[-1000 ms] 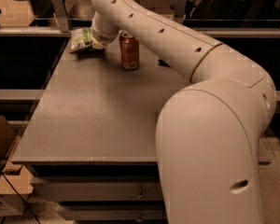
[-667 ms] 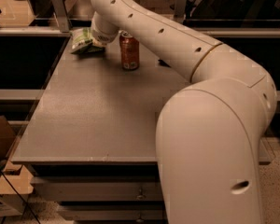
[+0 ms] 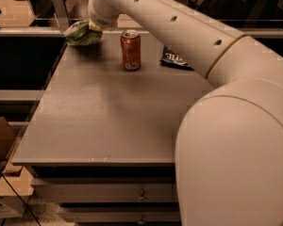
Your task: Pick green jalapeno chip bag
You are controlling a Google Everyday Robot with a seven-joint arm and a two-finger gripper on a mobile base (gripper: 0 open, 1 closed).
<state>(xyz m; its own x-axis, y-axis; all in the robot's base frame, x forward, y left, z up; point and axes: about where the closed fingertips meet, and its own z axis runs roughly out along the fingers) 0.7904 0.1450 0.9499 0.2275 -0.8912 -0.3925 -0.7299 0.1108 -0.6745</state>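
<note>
my arm reaches over the table [image 3: 108, 117] to the far left corner. nearer than the gripper and off to its right stands the red-orange soda can [image 3: 130, 50], with the flat dark blue chip bag [image 3: 173, 58] further right. the gripper [image 3: 94, 26] is right against the green jalapeno chip bag [image 3: 78, 33], which pokes out on its left. honestly can't tell if it's open or clamped.

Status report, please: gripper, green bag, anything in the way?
Gripper at far left corner of table. Green bag against it. Can apart on the right, not in the way.
</note>
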